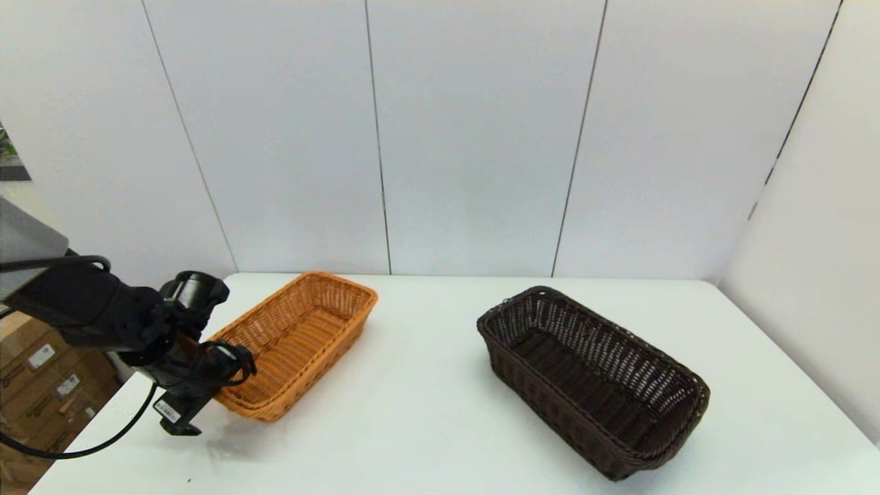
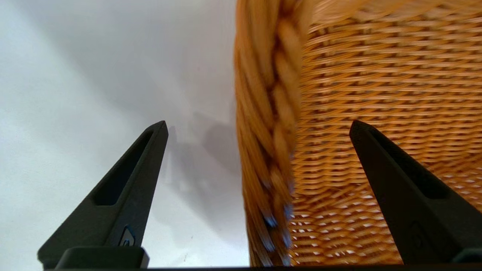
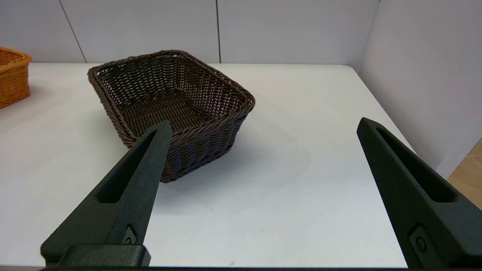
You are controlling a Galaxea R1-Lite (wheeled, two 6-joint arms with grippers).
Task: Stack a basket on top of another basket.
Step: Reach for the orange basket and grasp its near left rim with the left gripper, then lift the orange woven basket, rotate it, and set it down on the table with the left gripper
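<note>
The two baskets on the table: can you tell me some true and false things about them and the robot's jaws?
1. The dark brown rectangular woven wicker basket sits inside the orange-tan rectangular woven wicker basket. False: they stand apart on the white table.
2. The left gripper has its jaws open astride the orange-tan basket's braided rim. True.
3. The right gripper is shut on the dark brown basket. False: it is open, short of it.
4. Both baskets are empty. True.

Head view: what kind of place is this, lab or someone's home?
Probably a lab or test cell, not a home: a bare white table boxed in by plain white panel walls, with stacked cardboard boxes on the floor past the table's left edge.
</note>
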